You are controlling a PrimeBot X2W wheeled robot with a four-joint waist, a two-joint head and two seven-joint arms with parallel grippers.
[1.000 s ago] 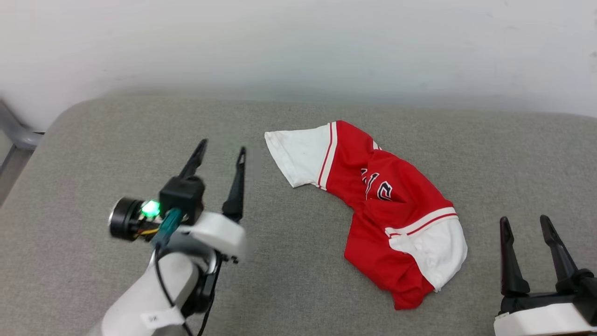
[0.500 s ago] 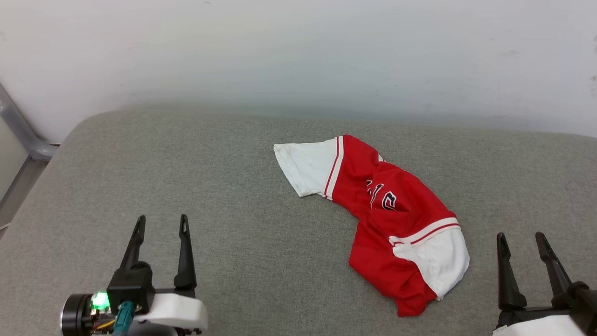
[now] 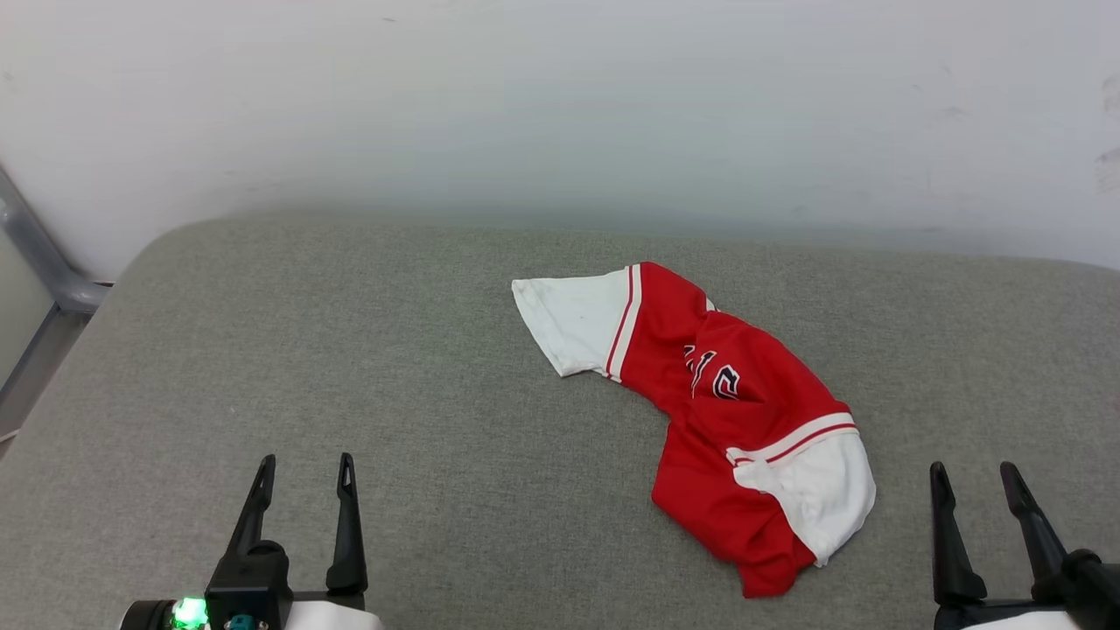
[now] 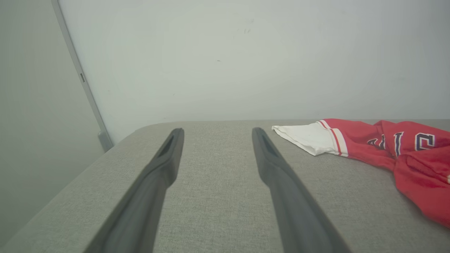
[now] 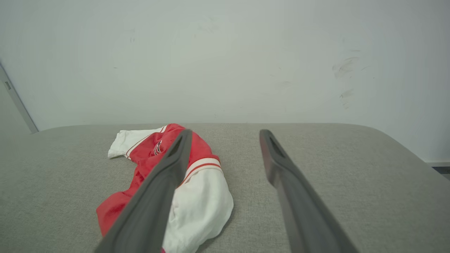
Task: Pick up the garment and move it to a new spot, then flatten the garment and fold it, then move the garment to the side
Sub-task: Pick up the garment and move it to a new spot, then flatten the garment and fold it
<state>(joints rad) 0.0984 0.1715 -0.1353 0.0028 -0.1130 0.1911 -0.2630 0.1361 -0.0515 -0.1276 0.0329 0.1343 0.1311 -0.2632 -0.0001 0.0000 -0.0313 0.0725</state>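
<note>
Compared with one second ago, the left tool (image 3: 306,459) has drawn back from over the worktop (image 3: 437,394) to the near left edge. The right tool (image 3: 973,468) stays at the near right. Both tools are released, fingers spread, holding nothing. The shirt (image 3: 744,411) lies crumpled right of centre, untouched, with one white sleeve toward the far left and the other near the right tool. The left half of the worktop is bare. The far edge runs along the wall (image 3: 560,105), and the far left corner is rounded.
</note>
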